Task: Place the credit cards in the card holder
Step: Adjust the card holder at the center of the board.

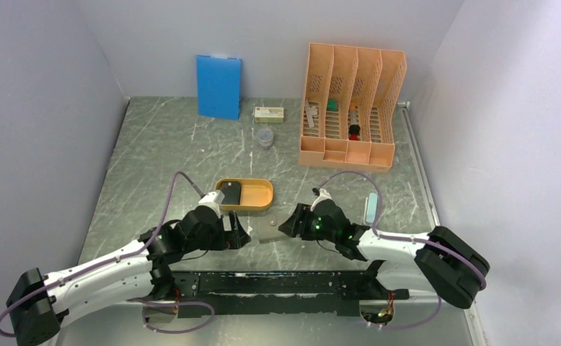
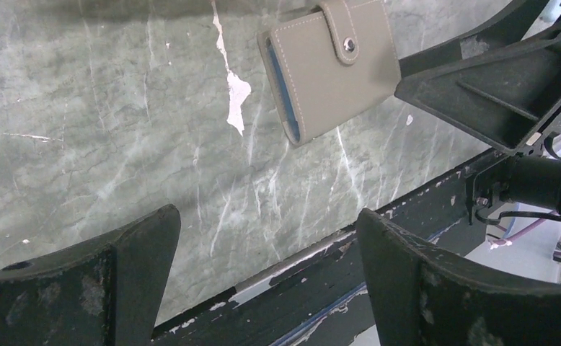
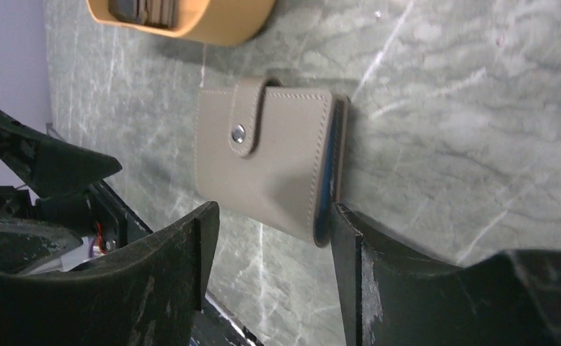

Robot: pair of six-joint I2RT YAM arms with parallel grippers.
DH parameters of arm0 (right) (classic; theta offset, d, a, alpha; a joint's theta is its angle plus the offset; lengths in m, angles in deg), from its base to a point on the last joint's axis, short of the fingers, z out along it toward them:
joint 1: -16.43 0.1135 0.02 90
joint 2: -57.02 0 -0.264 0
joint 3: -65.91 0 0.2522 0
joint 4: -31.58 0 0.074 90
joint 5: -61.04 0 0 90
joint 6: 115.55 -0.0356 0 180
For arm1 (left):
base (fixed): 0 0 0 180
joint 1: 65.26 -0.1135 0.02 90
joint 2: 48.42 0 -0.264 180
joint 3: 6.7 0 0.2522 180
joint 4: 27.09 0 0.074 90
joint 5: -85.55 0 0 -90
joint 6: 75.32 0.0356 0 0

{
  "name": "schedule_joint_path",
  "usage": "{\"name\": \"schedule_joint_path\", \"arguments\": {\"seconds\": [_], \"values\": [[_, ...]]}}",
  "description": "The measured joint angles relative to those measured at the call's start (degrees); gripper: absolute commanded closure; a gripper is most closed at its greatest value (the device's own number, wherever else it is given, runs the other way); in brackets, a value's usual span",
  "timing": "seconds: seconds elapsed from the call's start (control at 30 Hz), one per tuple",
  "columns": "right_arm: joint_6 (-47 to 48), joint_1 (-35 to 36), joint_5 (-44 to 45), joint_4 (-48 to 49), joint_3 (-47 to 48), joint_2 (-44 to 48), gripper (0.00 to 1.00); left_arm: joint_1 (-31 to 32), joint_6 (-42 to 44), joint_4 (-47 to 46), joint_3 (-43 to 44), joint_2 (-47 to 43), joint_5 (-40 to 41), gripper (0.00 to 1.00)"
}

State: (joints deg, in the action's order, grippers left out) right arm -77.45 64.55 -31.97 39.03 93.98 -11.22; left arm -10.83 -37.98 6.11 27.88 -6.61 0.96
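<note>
The card holder (image 1: 267, 229) lies flat on the marble table, folded, its strap snapped, a pale blue edge showing (image 2: 332, 65) (image 3: 270, 166). My right gripper (image 3: 274, 231) (image 1: 286, 223) is open and straddles its near corner; one fingertip (image 3: 344, 238) touches the blue edge, the other stands apart from it. My left gripper (image 2: 267, 238) (image 1: 241, 236) is open wide just left of the holder, over the table, with nothing between its fingers. The credit cards (image 1: 232, 193) (image 3: 144, 9) lie dark in the orange oval tray (image 1: 259, 202) behind the holder.
At the back stand a tall orange file rack (image 1: 350, 108), a blue board (image 1: 218, 86), a small white box (image 1: 269, 113) and a small clear cup (image 1: 265, 137). A pale blue strip (image 1: 370, 207) lies just behind my right forearm. A black rail (image 1: 285, 282) runs along the near edge.
</note>
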Motion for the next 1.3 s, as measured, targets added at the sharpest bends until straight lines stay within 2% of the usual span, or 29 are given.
{"name": "schedule_joint_path", "arguments": {"seconds": [0.17, 0.47, 0.67, 0.77, 0.9, 1.03, 1.3], "values": [[-2.1, 3.06, 0.07, 1.9, -3.15, 0.96, 0.42, 0.02, 0.07, -1.25, -1.84, 0.15, -0.7, 0.08], [-6.84, 13.99, 4.63, 3.45, -3.85, 0.66, 0.43, 0.04, -0.31, -2.23, -3.74, -0.07, -1.22, 0.1], [-6.6, 16.44, 9.53, -4.66, -2.69, 9.22, 0.41, 0.04, -0.74, -0.74, -3.74, -2.75, -0.85, 0.14], [-3.56, 14.73, 12.46, -10.97, 1.49, 14.03, 0.42, 0.07, -1.16, 0.22, -3.74, -3.45, -0.44, 0.16], [1.86, 6.03, 11.37, -13.35, 7.34, 12.98, 0.47, 0.07, -2.03, 1.07, -3.74, -3.52, 0.15, 0.17], [7.78, -2.67, 8.66, -13.38, 11.96, 5.14, 0.51, 0.07, -2.99, 1.81, -3.74, -3.58, 0.59, 0.18], [13.64, -6.54, 1.75, -9.25, 15.06, -10.56, 0.59, 0.07, -5.22, 1.4, -4.85, -4.52, 0.61, 0.2]]}}
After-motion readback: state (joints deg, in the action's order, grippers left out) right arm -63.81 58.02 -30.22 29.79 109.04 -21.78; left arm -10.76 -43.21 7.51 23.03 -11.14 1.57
